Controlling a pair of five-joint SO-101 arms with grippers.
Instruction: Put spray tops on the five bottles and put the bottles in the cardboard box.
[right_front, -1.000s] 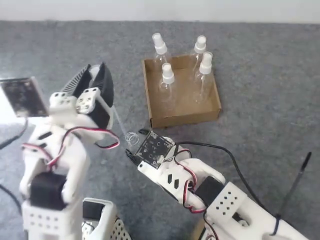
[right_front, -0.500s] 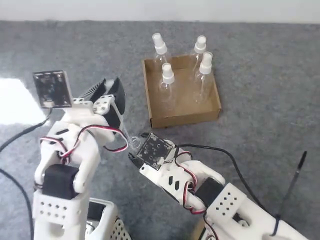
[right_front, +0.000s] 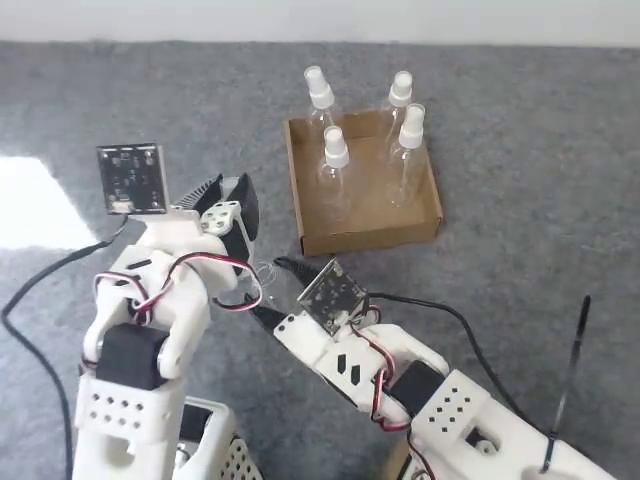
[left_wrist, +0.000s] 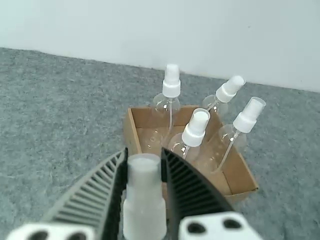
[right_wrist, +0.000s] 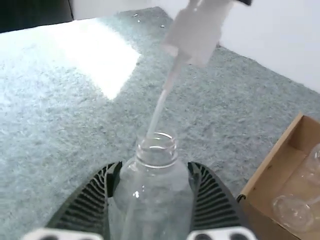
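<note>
Open grey counter (right_front: 520, 140) lies to the right of the cardboard box (right_front: 365, 236) and to its left, back to the pale wall (right_front: 300, 20). The near side is crowded, with the right arm just in front of the box's front wall and the left arm to the left of the box.

The cardboard box is open-topped with low walls. Four capped bottles (left_wrist: 195, 137) stand inside it, upright or slightly tilted. They are clear with white tops, and thin tubes show through the plastic.

The left gripper (left_wrist: 144, 156) is clenched on a white spray top (left_wrist: 144, 200), one black ribbed finger on each side. The lower part of the spray top is cut off at the frame edge in the left wrist view.

The right gripper (right_wrist: 155, 175) grasps the fifth bottle (right_wrist: 152, 197) around its shoulder. The bottle is clear, with an open threaded neck. It is held in front of the box, near the front left corner.

In the right wrist view the spray top (right_wrist: 197, 27) is above the bottle, tilted, not seated. Its dip tube (right_wrist: 162, 105) runs down through the neck into the bottle.

In the high view the bottle is hard to make out between the arms, with just a faint glint at the neck. Both arm bases are cut off at the bottom edge.
</note>
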